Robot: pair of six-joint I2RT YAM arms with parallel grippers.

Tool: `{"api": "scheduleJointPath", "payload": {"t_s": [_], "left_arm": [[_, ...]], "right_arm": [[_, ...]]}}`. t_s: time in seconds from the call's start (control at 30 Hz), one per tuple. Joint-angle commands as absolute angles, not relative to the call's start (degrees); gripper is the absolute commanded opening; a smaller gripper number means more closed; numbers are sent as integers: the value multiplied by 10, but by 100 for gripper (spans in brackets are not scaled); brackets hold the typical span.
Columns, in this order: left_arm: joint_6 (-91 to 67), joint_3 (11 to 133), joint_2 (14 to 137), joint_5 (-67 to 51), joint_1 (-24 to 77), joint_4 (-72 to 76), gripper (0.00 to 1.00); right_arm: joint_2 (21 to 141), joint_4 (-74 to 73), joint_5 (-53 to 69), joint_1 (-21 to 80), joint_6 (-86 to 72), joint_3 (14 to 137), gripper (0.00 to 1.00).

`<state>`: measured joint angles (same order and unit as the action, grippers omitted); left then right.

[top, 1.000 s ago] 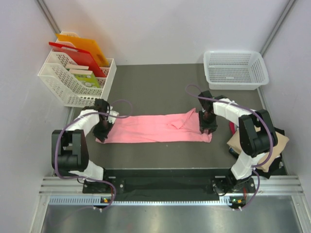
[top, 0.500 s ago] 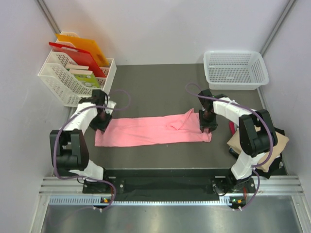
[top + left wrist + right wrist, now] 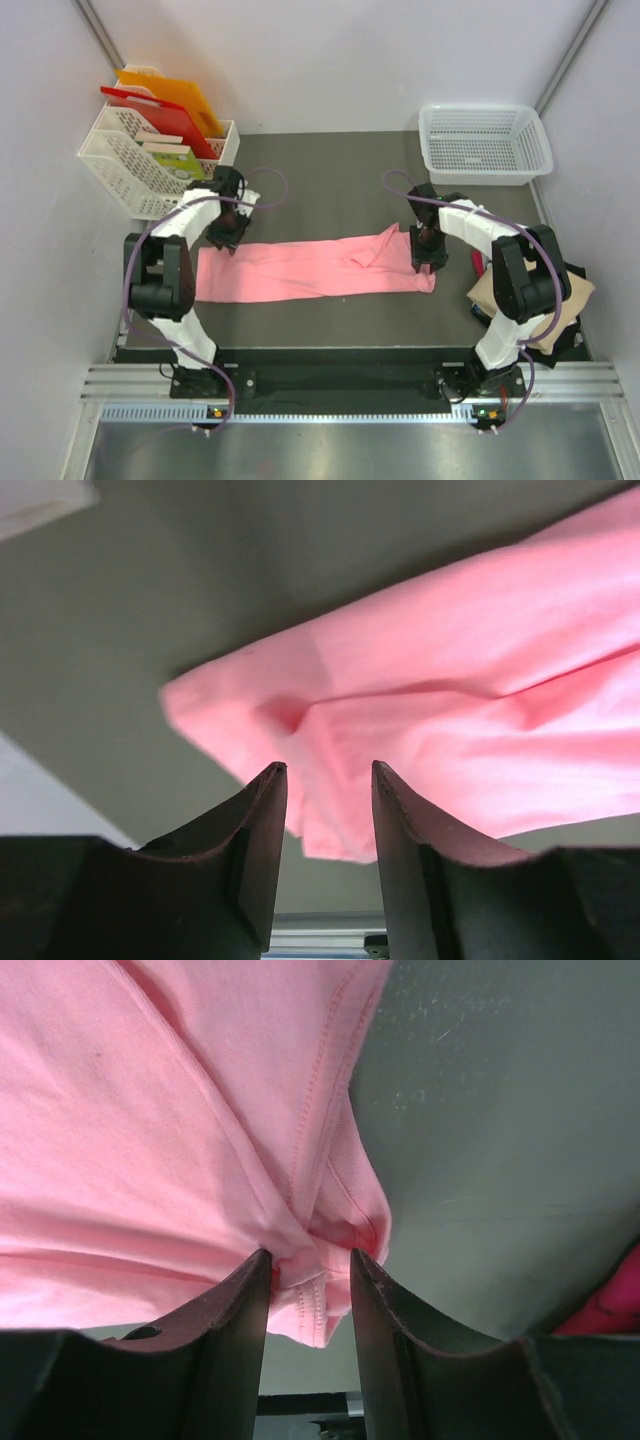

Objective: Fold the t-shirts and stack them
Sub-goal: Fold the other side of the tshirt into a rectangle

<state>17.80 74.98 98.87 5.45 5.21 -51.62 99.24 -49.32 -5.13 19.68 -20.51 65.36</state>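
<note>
The salmon-pink cloth t-shirt (image 3: 310,268) looks soft and matt. The dark grey table top (image 3: 330,180) is matt and faintly scuffed; the white mesh basket (image 3: 485,173) is smooth plastic.

white mesh basket (image 3: 487,172), rack of boards (image 3: 130,185)

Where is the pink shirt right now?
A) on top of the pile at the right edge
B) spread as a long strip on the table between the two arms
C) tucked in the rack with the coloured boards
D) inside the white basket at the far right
B: the pink t-shirt lies flat as a long strip on the dark table, apart from the white basket.
</note>
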Motion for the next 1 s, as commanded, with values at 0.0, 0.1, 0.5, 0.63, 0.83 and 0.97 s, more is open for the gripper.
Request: {"api": "scheduleJointPath", "payload": {"t_s": [0.0, 0.1, 0.5, 0.63, 0.83, 0.97], "left_arm": [[161, 720, 1022, 56, 67, -485, 43], [167, 704, 1032, 74, 66, -471, 42], [214, 612, 1021, 107, 7, -415, 36], [227, 584, 997, 122, -11, -398, 36], [236, 615, 954, 142, -14, -417, 37], [213, 678, 938, 108, -9, -467, 38]], "right_arm": [[983, -500, -63, 190, -201, 672, 38], [983, -502, -63, 190, -201, 674, 38], [988, -498, -68, 176, -202, 667, 37], [998, -497, -68, 162, -199, 669, 37], [1008, -508, -86, 143, -196, 694, 36], [1001, -535, -150, 155, -195, 764, 37]]}}
